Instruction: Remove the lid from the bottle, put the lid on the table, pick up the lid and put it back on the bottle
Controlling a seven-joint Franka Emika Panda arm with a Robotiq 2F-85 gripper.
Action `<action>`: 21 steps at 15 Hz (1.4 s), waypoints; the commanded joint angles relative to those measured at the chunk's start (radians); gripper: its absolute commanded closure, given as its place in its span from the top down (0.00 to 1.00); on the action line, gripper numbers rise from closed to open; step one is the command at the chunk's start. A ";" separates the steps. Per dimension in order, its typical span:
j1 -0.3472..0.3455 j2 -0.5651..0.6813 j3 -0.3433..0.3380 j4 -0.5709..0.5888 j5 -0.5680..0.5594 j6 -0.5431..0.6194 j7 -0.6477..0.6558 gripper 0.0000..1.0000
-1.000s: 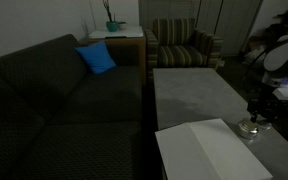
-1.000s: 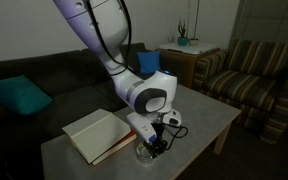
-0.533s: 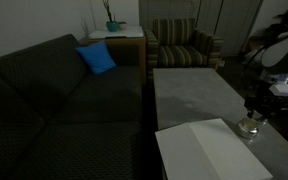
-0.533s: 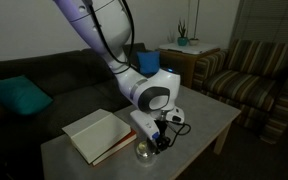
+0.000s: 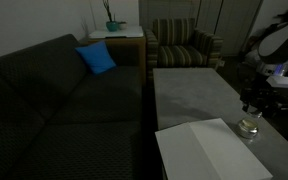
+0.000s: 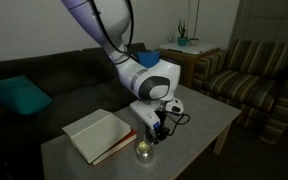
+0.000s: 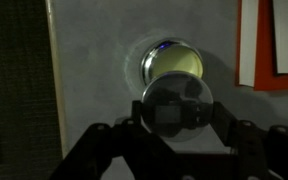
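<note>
Wrist view shows the gripper clamped on the lid, now lifted clear of the bottle, which stands open-mouthed at twelve o'clock on the table, so removal looks done.

Silver bottle upright on grey table — lid above, between jaws.

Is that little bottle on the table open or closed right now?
Open. In the wrist view the bottle shows a bare mouth, while the gripper holds the lid above it.
</note>
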 commanded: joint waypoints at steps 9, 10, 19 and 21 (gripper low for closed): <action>-0.012 0.064 0.016 0.077 0.027 -0.153 -0.019 0.44; -0.008 0.066 0.008 0.077 0.025 -0.154 -0.005 0.44; -0.016 0.171 -0.005 0.210 0.030 -0.133 0.044 0.44; -0.030 0.196 0.007 0.252 0.038 -0.143 0.029 0.44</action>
